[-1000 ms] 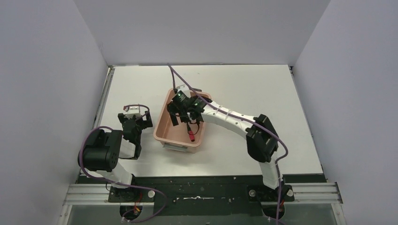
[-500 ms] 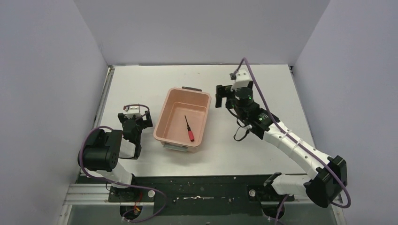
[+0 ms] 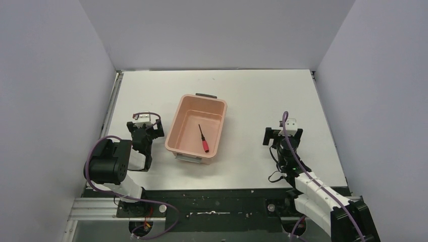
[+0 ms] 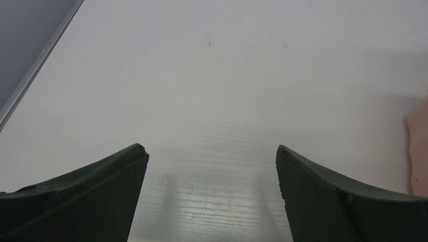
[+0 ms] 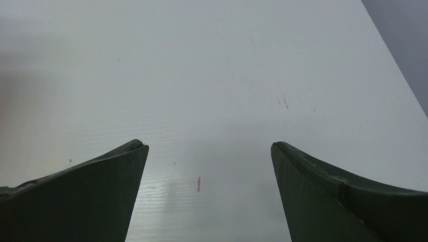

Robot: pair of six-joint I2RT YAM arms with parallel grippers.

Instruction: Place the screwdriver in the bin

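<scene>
Right claw hangs wide open and empty toward the right edge of the bench; left claw gapes empty by the left edge. The screwdriver lies flat in the bin, mid-bench. Light, stiff, slim: I'd pinch its red handle.

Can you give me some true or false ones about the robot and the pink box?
1. The screwdriver lies inside the bin. True.
2. The right gripper holds the screwdriver. False: it is open and empty, over the table to the right of the bin.
3. The left gripper is open. True.
4. The bin is tipped on its side. False: it stands upright, open side up.
</scene>
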